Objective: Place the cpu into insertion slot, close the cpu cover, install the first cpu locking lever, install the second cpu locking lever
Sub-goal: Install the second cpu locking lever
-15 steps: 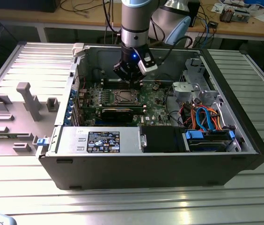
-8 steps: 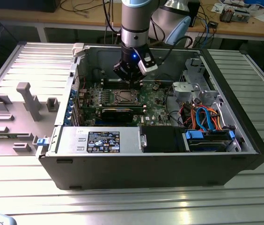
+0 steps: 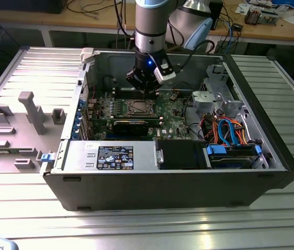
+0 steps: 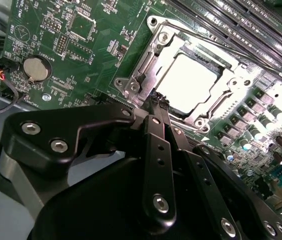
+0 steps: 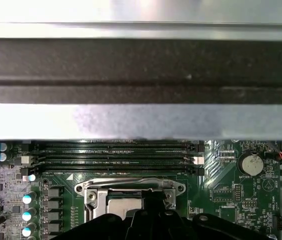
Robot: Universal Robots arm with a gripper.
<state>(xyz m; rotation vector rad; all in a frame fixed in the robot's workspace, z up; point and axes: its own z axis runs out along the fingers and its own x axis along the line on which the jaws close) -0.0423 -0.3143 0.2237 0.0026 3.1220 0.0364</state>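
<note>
The tool hangs inside an open computer case lying on a ribbed metal table. It sits over the far part of the green motherboard, just beyond the slot.

In the second wrist view the tool's black fingers are drawn together, tips meeting, clenched on nothing visible. The tips stand just beside the far edge of the cover, close above the board; whether they touch it cannot be told.

The cpu lies flat in the slot, its bright metal top showing through the cover's cut-out. The cover is down over it, the frame lying flush around the chip. A thin lever rod runs along the frame's side toward the memory slots.

In the first wrist view the cover and cpu sit just below the rows of memory slots, and the case wall rises close behind those.

Room is tight on the far side, between the wall and the memory slots. In the exterior view, a long black card lies just nearer than the slot, and cables crowd the right. A coin cell sits well apart from the slot across open board.
</note>
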